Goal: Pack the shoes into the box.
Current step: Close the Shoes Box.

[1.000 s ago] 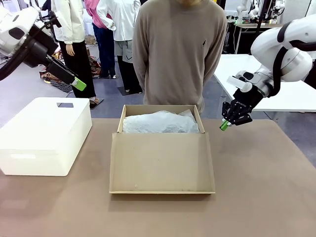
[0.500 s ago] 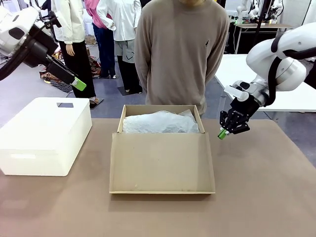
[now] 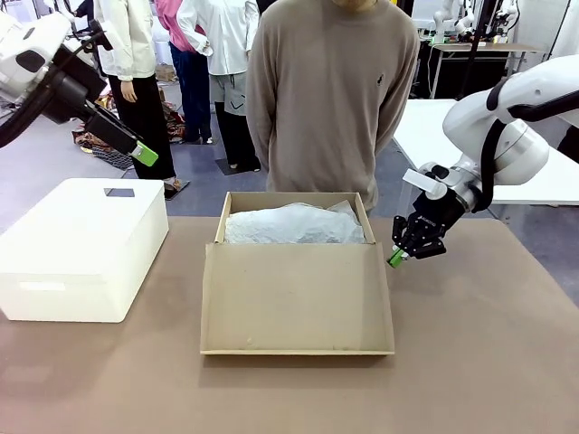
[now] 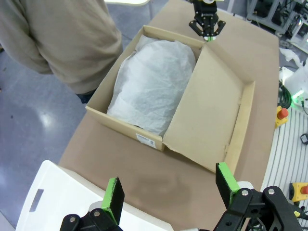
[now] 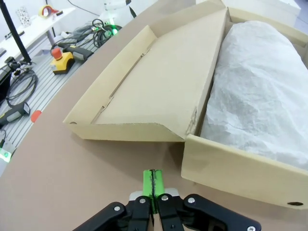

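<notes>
The brown cardboard box [image 3: 294, 197] stands open mid-table, its lid [image 3: 297, 298] folded flat toward me. White crinkled tissue paper [image 3: 294, 224] mounds over the inside, so the shoes are hidden. My right gripper [image 3: 396, 259] is shut on nothing, tip pointing down just outside the box's right hinge corner; in its wrist view the gripper [image 5: 152, 185] hovers over bare table beside the box wall [image 5: 231, 166] and the lid [image 5: 159, 91]. My left gripper [image 3: 136, 149] hangs high at the far left, open [image 4: 170, 185] and holding nothing, looking down on the box [image 4: 125, 127] and the tissue paper [image 4: 151, 86].
A white rounded plastic box [image 3: 81, 244] sits at the table's left, under the left arm. A person [image 3: 330, 90] stands at the far edge behind the box, arms behind the back. Bare table lies right of and in front of the lid.
My right gripper has moved left and down, from beside the box's far right corner to its right hinge corner. The left arm, the box and the person have not moved.
</notes>
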Controlling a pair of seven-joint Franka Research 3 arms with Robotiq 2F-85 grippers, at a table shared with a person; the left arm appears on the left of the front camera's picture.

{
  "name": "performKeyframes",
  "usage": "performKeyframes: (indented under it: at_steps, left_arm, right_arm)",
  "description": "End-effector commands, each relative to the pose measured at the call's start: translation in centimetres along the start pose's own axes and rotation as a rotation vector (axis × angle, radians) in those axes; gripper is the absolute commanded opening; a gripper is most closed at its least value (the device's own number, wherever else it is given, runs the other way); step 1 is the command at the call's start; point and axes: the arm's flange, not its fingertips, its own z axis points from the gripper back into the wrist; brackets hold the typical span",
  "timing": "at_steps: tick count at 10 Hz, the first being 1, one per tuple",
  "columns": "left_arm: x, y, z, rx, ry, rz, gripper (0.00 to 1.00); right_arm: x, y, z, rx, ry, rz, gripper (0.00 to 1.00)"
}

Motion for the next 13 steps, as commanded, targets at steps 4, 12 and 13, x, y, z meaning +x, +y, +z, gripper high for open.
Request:
performKeyframes:
  at_steps: [4, 12, 13]
  left_arm:
    - [0.0, -0.1, -0.1, -0.002, -0.023, 0.01, 1.0]
    - [0.0, -0.1, -0.1, -0.002, -0.023, 0.01, 1.0]
    - [0.0, -0.1, -0.1, -0.002, -0.023, 0.01, 1.0]
  right_arm:
    - [-1.1, 1.8, -2.4, -0.028, -0.035, 0.053, 0.0]
    - [-2.0, 2.2, -5.5, -0.036, -0.034, 0.079, 0.0]
    - [-2.0, 2.2, -5.9, -0.027, -0.034, 0.082, 0.0]
